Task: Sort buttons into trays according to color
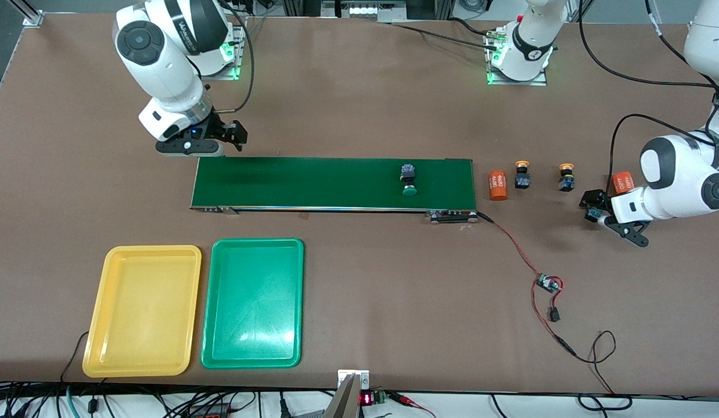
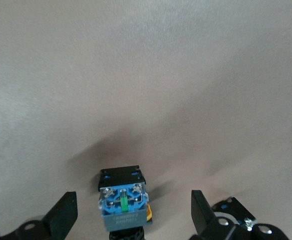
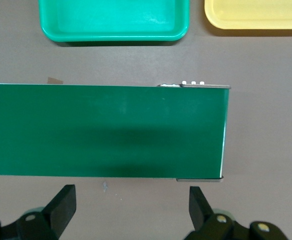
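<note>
A green-capped button (image 1: 409, 179) lies on the dark-green conveyor belt (image 1: 313, 183). Two yellow-orange buttons (image 1: 522, 174) (image 1: 566, 177) lie on the table past the belt's end, toward the left arm. My left gripper (image 1: 603, 216) is open, low over a fourth button (image 1: 593, 213). In the left wrist view this button (image 2: 123, 202) shows its blue terminal back between the spread fingers (image 2: 65, 215), untouched, with its cap hidden. My right gripper (image 1: 234, 134) is open and empty beside the belt's other end. The yellow tray (image 1: 141, 310) and green tray (image 1: 252, 302) lie empty, nearer the camera.
Two orange cylinders (image 1: 498, 186) (image 1: 624, 183) lie near the yellow-orange buttons. A red-black cable with a small board (image 1: 548, 284) runs from the belt's end. The right wrist view shows the belt (image 3: 105, 130), the green tray (image 3: 113, 20) and the yellow tray (image 3: 256, 12).
</note>
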### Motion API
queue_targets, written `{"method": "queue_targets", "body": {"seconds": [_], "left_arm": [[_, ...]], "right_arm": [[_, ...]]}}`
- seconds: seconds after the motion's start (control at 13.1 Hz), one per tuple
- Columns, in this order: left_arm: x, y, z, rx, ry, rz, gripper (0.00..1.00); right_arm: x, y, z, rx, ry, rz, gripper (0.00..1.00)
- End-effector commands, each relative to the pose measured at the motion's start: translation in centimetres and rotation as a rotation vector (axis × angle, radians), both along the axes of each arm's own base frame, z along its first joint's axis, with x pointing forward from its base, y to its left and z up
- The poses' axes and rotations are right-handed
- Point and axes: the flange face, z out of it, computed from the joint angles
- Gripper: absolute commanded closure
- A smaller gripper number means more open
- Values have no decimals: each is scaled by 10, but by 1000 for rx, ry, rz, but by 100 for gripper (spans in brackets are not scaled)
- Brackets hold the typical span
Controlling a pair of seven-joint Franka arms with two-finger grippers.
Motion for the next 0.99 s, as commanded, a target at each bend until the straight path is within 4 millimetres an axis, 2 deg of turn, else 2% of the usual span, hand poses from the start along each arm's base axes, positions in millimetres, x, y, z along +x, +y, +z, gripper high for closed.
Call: {"method": "queue_targets", "body": {"seconds": [0.0, 0.08, 0.15, 0.23, 0.31, 0.38, 0.61, 0.76, 0.92], "left_arm": [[5, 5, -6, -3, -19, -23, 0], [5, 5, -9, -8, -20, -45, 7], [5, 5, -8, -17, -26, -87, 33], [5, 6, -7, -21, -29, -107, 63], [5, 9, -7, -18, -32, -110, 86], [4, 13, -8, -22, -32, -116, 100], [6, 15, 1, -5, -45, -206, 100], [17, 2, 37, 26, -80, -231, 100], [28, -43, 83, 38, -60, -219, 100]], "right_arm": [[7, 5, 5, 10, -12, -7, 0], [6, 7, 5, 11, -12, -6, 0], [5, 9, 5, 11, -12, -7, 0], [5, 10, 6, 11, -14, -6, 0], [6, 11, 7, 13, -16, -6, 0], [6, 11, 6, 12, -15, -4, 0], [8, 10, 2, 10, -7, -3, 0], [8, 10, 1, 9, -6, -3, 0], [8, 10, 1, 9, -6, 2, 0]]}}
